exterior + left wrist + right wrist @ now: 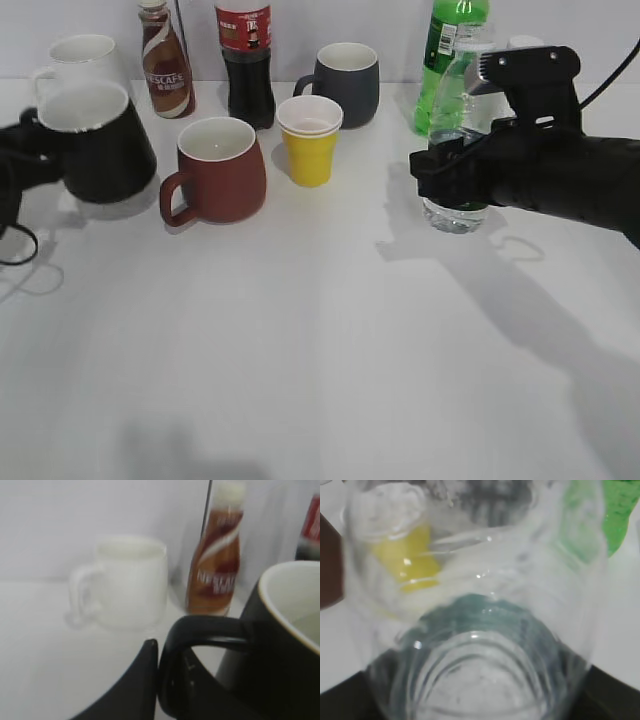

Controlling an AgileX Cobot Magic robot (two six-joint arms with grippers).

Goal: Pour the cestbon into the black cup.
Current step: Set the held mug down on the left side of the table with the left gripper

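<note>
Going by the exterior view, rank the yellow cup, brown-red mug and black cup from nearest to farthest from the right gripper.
From the right gripper, which grips the cestbon:
1. Yellow cup, just left of it.
2. Brown-red mug, further left.
3. Black cup, at the far left edge.

The black cup (98,150) was glossy black with a white inside. The cestbon (458,140) was clear. Beside them stood a brown-red mug (217,168), a yellow paper cup (309,142), a dark-grey mug (346,84), a white mug (125,582) and a bright green bottle (445,50).
</note>
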